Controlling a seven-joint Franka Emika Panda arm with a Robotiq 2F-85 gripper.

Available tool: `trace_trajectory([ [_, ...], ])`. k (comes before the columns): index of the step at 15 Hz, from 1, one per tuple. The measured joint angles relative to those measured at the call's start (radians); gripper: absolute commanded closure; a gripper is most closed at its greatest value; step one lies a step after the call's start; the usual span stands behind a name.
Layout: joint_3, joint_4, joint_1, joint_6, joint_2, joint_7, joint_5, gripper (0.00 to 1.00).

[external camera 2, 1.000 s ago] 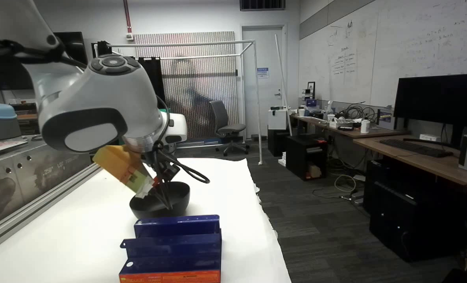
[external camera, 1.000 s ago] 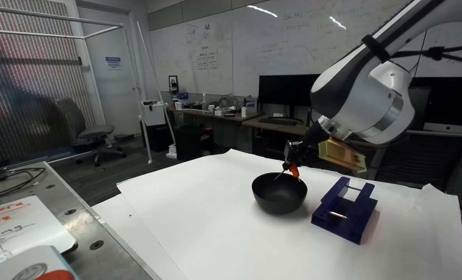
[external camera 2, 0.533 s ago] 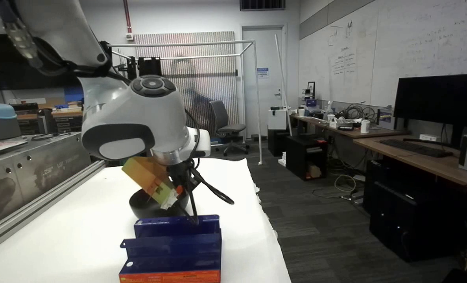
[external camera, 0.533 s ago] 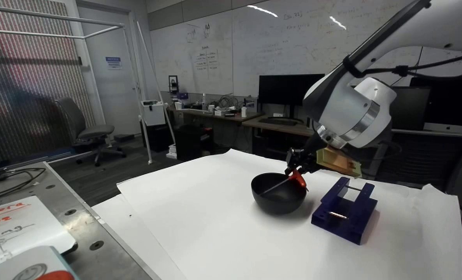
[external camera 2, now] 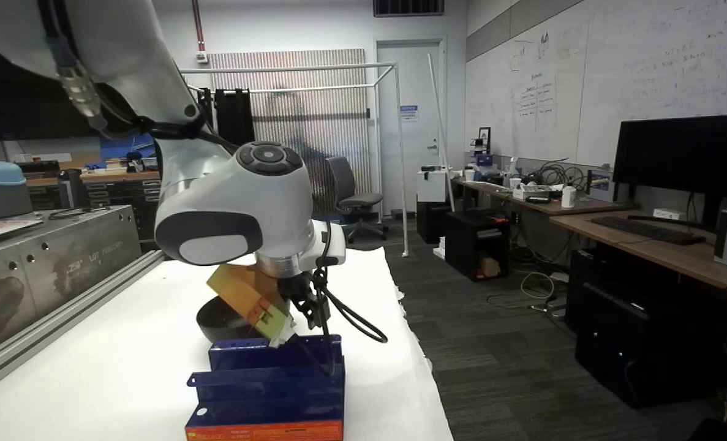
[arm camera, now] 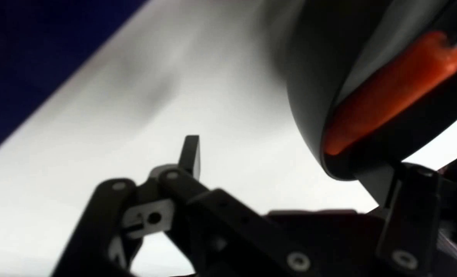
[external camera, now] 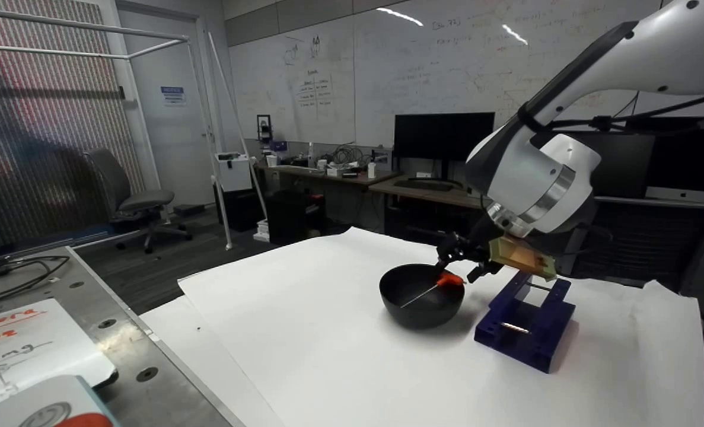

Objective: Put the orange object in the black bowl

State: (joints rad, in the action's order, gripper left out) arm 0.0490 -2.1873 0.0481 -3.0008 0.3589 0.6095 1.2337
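Note:
The orange object (external camera: 448, 279) is an orange-red handle with a thin metal shaft. It lies inside the black bowl (external camera: 421, 317), with the handle against the rim and the shaft slanting down across the inside. In the wrist view the orange handle (arm camera: 390, 92) rests within the bowl (arm camera: 309, 77), apart from the left finger. My gripper (external camera: 457, 271) stands open just above the bowl's rim, on the side facing the blue holder. Its jaws are wide apart with nothing held; one finger is close to the rim, touching or not I cannot tell. In an exterior view the bowl (external camera 2: 219, 324) is partly hidden behind the arm.
A dark blue blocky holder (external camera: 523, 338) stands close beside the bowl, almost under the wrist. A yellow-orange block (external camera: 518, 258) is fixed to the wrist and hangs low over that holder. White paper (external camera: 328, 344) covers the table.
The gripper has opened and let go of the orange object, which has dropped into the bowl. The arm has shifted toward the blue holder; the bowl has slid slightly away from it.

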Motion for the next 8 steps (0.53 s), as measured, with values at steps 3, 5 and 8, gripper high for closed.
trace_trajectory([
  [3,-0.001,-0.046,0.016,-0.015,-0.06,0.006,-0.008,0.0],
  [5,0.006,-0.111,0.042,-0.052,-0.13,-0.019,-0.049,0.0],
  [8,0.031,-0.257,0.084,-0.096,-0.232,-0.197,-0.259,0.0],
])
